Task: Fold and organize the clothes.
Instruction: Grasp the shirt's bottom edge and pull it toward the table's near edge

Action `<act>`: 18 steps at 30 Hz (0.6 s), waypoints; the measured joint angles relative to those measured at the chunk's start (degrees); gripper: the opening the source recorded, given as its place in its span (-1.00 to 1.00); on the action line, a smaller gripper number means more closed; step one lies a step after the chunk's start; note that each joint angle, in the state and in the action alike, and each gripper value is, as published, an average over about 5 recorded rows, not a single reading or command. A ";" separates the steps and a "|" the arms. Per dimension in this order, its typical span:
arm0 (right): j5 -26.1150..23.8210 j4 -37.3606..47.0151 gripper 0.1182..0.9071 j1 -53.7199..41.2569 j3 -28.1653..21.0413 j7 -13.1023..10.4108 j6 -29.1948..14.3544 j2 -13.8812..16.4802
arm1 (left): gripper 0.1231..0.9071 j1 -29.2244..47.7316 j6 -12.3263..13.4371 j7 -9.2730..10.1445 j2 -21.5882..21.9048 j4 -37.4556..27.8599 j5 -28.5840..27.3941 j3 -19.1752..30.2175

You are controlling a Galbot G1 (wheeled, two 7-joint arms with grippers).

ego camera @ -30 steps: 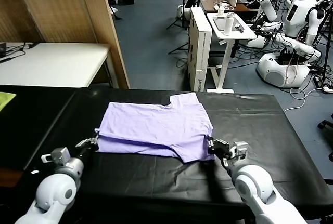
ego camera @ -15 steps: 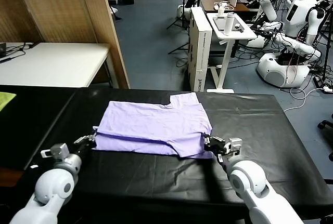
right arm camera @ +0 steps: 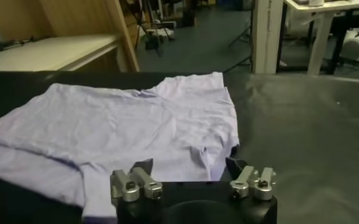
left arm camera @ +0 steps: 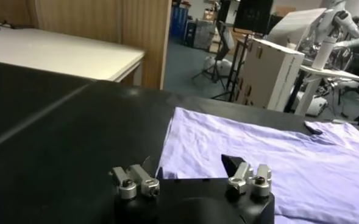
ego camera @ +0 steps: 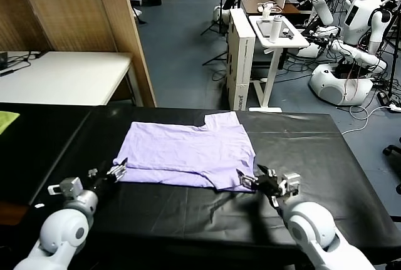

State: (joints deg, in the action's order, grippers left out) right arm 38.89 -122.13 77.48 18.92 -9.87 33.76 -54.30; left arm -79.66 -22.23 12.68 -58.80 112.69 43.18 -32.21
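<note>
The clothes, one pale lavender T-shirt (ego camera: pixel 188 151), lie folded over and flat on the black table (ego camera: pixel 313 151), with a lower layer showing along the near edge. My left gripper (ego camera: pixel 118 171) is open, low over the table at the shirt's near left corner, with nothing in it. In the left wrist view the shirt (left arm camera: pixel 270 152) spreads just beyond the open left gripper (left arm camera: pixel 190 164). At the near right corner my right gripper (ego camera: pixel 250 180) is open and empty too. In the right wrist view the open right gripper (right arm camera: pixel 189 165) hangs over the wrinkled hem of the shirt (right arm camera: pixel 136 115).
A yellow-green cloth scrap (ego camera: pixel 6 119) lies at the far left of the black cover. Behind stand a white table (ego camera: pixel 62 76), a wooden partition (ego camera: pixel 119 25), a tall carton (ego camera: pixel 240 57), a white cart (ego camera: pixel 276 32) and other robots (ego camera: pixel 351 44).
Both grippers were shut on the shirt's near corners and have opened. The released near edge has settled flat on the table.
</note>
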 joint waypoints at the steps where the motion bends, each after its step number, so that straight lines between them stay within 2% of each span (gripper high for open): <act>1: -0.08 0.03 0.89 0.17 -0.06 0.05 0.00 0.03 | 1.00 -0.37 0.00 -0.01 -0.20 0.08 -0.17 -0.01; 5: -0.38 0.43 0.69 0.34 -0.34 0.23 -0.05 0.04 | 1.00 -1.39 0.14 -0.06 -0.61 -0.13 -0.48 -0.11; 14: -0.96 1.99 0.57 -0.29 -1.21 0.49 -0.13 -0.44 | 1.00 -1.99 0.62 -0.47 -0.72 -1.50 -0.47 -0.40; 18: -1.03 2.19 0.32 -0.38 -1.39 0.62 -0.13 -0.51 | 0.92 -1.81 0.65 -0.51 -0.79 -2.03 -0.50 -0.25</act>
State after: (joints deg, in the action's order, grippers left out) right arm 37.86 -119.94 77.10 17.53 -9.25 33.62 -54.82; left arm -81.48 -21.57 12.17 -59.59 110.67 42.68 -32.46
